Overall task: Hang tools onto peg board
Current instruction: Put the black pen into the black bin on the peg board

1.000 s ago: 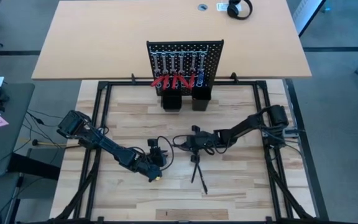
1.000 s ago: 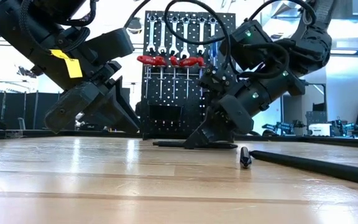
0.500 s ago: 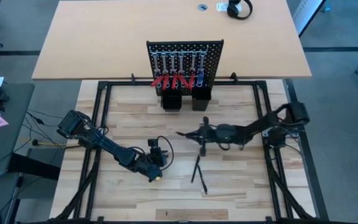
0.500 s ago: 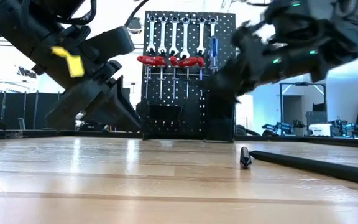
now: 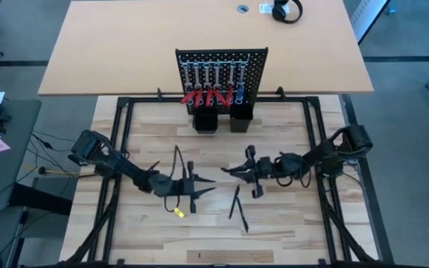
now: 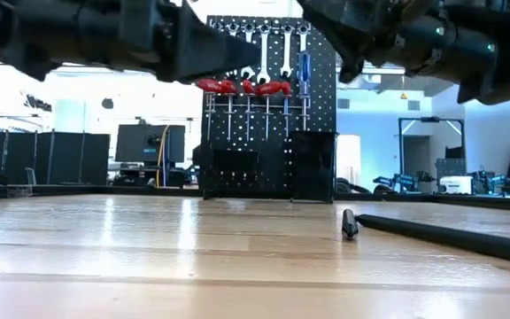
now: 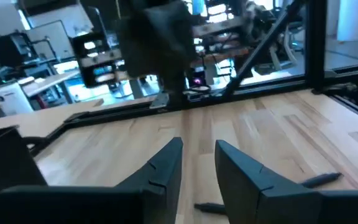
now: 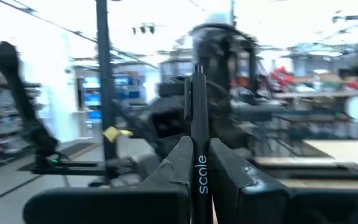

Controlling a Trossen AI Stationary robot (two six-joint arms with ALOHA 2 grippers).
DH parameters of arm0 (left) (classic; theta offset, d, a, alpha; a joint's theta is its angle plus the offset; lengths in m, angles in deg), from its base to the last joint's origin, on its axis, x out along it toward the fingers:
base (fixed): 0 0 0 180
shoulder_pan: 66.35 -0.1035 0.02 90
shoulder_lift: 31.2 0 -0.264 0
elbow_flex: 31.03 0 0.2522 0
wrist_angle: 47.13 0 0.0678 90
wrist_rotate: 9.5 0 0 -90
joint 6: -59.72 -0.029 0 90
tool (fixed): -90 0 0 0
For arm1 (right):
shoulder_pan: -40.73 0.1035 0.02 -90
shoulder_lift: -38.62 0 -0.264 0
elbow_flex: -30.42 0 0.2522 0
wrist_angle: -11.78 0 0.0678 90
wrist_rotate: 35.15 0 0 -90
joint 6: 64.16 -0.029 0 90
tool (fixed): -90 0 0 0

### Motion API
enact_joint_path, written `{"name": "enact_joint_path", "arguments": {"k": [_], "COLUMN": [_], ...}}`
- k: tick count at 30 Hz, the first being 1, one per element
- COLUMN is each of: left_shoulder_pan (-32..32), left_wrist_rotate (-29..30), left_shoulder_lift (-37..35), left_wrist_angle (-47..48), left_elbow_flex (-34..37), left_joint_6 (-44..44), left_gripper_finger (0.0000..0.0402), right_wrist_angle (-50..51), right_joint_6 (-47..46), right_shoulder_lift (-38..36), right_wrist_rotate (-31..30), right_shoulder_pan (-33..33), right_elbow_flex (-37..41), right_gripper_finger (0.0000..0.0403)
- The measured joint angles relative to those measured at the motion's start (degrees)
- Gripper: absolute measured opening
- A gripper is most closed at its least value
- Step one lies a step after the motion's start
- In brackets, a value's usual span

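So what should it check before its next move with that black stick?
1. Right gripper shut on the thin black tool: ok.
2. Tool sits straight between the fingers, not tilted: ok.
3. Left gripper open, empty and apart from the right arm: ok.
4. Peg board upright at the table's far side, with bare table between it and the right gripper: ok.
5. A free place on the peg board for this tool: cannot tell.
6. Two loose black tools lie on the table on the near side of both grippers, out of the way to the board: ok.
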Motion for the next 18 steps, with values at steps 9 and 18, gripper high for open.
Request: {"name": "enact_joint_path", "arguments": {"k": [9,18], "left_shoulder_pan": [-6.9,-8.5], "left_wrist_rotate": [-13.5,-16.4], "left_shoulder_lift": [0.1,0.0], "left_wrist_angle": [4.4,15.7], "left_elbow_flex": [-7.6,-17.0], "left_joint_6": [2.7,4.8], "left_gripper_finger": [0.0169,0.0193], "right_wrist_angle": [1.5,2.3], "right_joint_6": [3.0,3.1], "right_shoulder_lift": [0.0,0.0], "right_wrist_rotate": [3.6,3.6], "right_shoulder_pan": [2.1,2.5], "right_elbow_flex": [-6.0,-6.1], "right_gripper_finger": [0.0038,0.0038]}}
